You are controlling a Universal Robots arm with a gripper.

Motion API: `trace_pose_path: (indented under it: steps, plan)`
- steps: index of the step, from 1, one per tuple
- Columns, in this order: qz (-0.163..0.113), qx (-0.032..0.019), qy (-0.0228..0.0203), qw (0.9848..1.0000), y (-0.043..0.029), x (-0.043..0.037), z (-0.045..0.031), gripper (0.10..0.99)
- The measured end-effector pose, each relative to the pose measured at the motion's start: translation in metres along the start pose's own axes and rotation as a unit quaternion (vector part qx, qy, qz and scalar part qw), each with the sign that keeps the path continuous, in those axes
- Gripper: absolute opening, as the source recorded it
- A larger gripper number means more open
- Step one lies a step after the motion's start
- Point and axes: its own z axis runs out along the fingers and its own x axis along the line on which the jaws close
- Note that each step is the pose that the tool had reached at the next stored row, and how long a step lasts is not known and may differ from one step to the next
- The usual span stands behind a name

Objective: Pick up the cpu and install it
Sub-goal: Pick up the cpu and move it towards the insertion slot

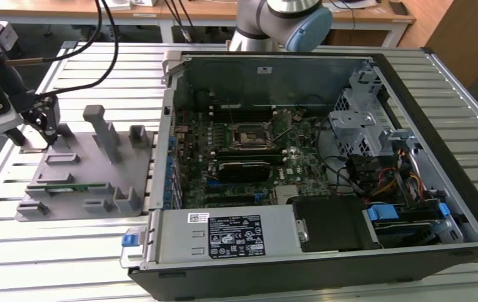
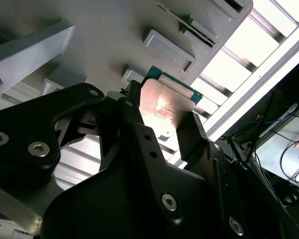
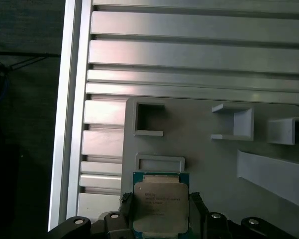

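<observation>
The cpu (image 3: 161, 201) is a flat square chip with a silvery top and a green rim. It sits between the two black fingers of my gripper (image 3: 161, 214), which press on its opposite edges. In the second wrist view the cpu (image 2: 165, 102) shows in the same hold, just over the grey fixture tray (image 2: 104, 35). In the exterior view my gripper (image 1: 35, 139) hangs over the tray's far corner (image 1: 58, 160), at the exterior view's left. The black socket frame (image 1: 249, 136) lies on the motherboard inside the open computer case (image 1: 440, 157), well away to the right.
A green memory stick (image 1: 75, 187) lies in a slot of the tray, among grey upright posts (image 1: 102, 132). The ribbed metal table (image 1: 62, 251) carries both tray and case. Its edge (image 3: 72, 124) runs close beside the tray. Cables and a drive cage (image 1: 364, 119) crowd the case's right side.
</observation>
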Motion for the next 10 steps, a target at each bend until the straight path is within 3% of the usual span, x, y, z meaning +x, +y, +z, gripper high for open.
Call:
trace_pose_path:
  steps: [10]
  plan:
    - [0.0, 0.0, 0.0, 1.0, 0.0013, 0.0, -0.0035, 0.533]
